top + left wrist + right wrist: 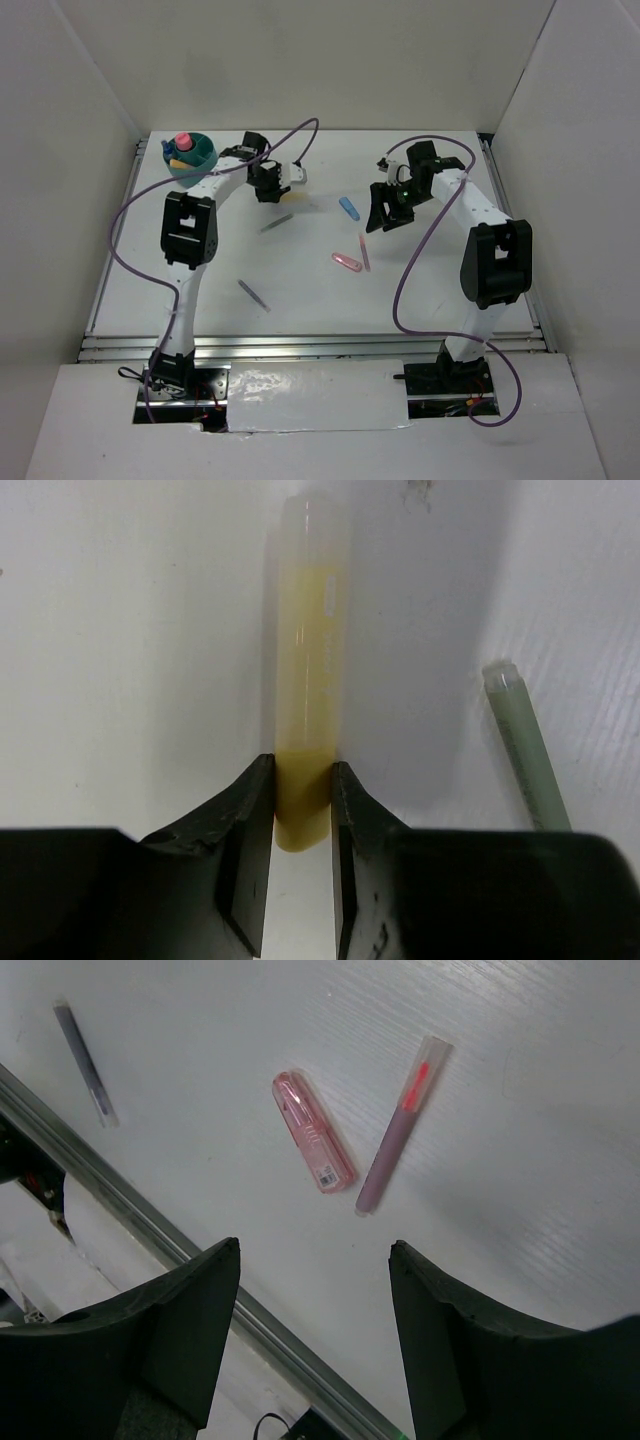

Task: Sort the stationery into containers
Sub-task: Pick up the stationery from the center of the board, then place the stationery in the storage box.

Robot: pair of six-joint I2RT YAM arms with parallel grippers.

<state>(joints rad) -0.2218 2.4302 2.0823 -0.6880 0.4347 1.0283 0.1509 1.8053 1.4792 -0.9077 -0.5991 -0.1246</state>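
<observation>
While the yellow highlighter (305, 660) lies lengthwise up the middle of the left wrist view, its near end sits pinched between the two fingers of the left gripper (302, 780), which is clamped on it with both pads touching the barrel. Its far end reaches the top of that frame, and the barrel appears to rest on the white table (450, 290), though contact cannot be confirmed. Just to the right of it in the same view, apart from the fingers, a pale green pen (527, 745) lies at a slant.

From the overhead camera, the teal tub (190, 155) stands in the upper left of the table, close beside the left arm's wrist, with a pink-topped piece (182, 141) and something orange (180, 162) inside it; which divider holds which cannot be told.

Right of centre, the right gripper (313, 1250) hangs above the table with its fingers spread wide and nothing between them. Beyond them in the right wrist view lie a pink case (314, 1146) and, just beside it, a pink pen (403, 1125), not touching. A thin purple pen (84, 1063) lies well apart in the upper left of that frame. Overhead, a small blue item (348, 208) rests near the right gripper, between the two arms.
</observation>
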